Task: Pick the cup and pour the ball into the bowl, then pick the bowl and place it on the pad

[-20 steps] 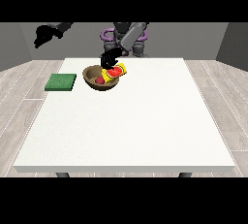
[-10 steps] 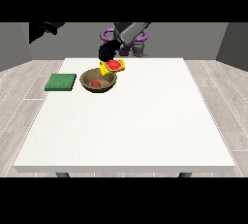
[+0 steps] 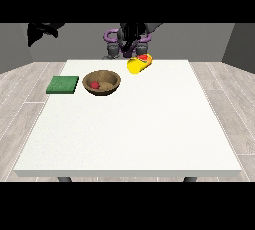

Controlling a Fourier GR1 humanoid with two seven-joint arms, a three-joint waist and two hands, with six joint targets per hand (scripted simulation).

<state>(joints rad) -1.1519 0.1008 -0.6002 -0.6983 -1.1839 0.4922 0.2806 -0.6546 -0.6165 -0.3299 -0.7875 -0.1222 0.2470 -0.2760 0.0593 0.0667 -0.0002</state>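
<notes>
- Grey walls and a pale plank floor surround a large white worktop (image 3: 129,124), with the robot small at its far edge.
- A round brown wooden bowl (image 3: 101,82) sits on the worktop's far left part, upright, with a small red ball (image 3: 94,84) resting inside it.
- A flat green square pad (image 3: 63,84) lies just left of the bowl, apart from it, with nothing on it.
- A yellow cup with a red patch on its outside lies tipped on its side near the far edge, right of the bowl and well apart from it; I cannot tell whether it rests on the worktop or is carried just above it.
- The black hand at the view's right (image 3: 130,43) is directly behind and above the cup; whether its fingers are round the cup, or how they lie, cannot be told.
- The black hand at the view's left (image 3: 41,31) hangs raised beyond the worktop's far left corner, touching nothing; its fingers are too dark to read.
- Progress, as a judgement: the pour looks done, since the ball is in the bowl. Left to do are letting go of the cup, if it is held, then lifting the bowl and setting it on the pad.
- Compared with half a second ago: the cup was tilted right over the bowl's far rim, and it is now off to the right, away from the bowl. The bowl and pad have not shifted.
</notes>
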